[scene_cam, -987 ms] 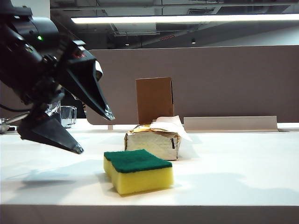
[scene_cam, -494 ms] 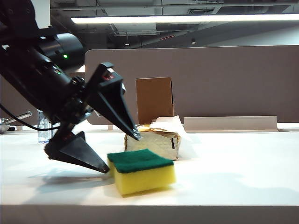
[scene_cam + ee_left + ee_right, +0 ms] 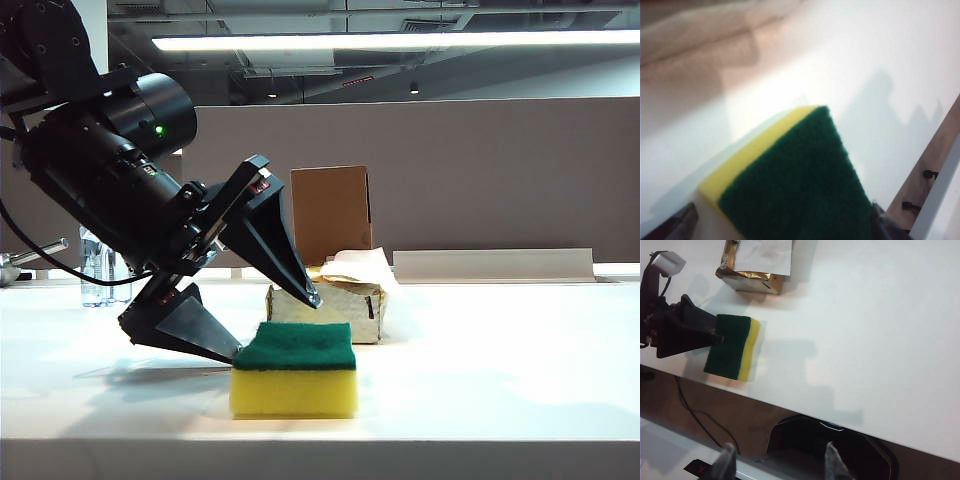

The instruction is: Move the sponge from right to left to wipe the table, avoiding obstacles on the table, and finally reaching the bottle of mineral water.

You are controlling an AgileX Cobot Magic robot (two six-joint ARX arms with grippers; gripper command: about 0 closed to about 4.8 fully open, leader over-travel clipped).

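The sponge (image 3: 293,370) (image 3: 795,185) (image 3: 732,346), yellow with a green top, lies flat near the table's (image 3: 500,370) front edge. My left gripper (image 3: 275,325) (image 3: 782,222) comes in from the left, tilted down and open, its two fingers straddling the sponge's left end. One finger lies against the green layer and the other stands a little apart. Behind the sponge sit the obstacles, a tissue pack (image 3: 345,300) (image 3: 752,270) and an upright cardboard box (image 3: 331,212). The bottle of mineral water (image 3: 92,272) stands far left, partly hidden by the arm. My right gripper (image 3: 780,462) hangs open and empty off the table's front edge.
A beige partition (image 3: 480,170) runs along the back of the table, with a low flat strip (image 3: 495,265) at its foot on the right. Below the table's front edge are a dark base (image 3: 830,445) and a cable (image 3: 690,410).
My left gripper has swung right and down until its open fingers straddle the sponge. The sponge has turned. The right gripper has kept still.
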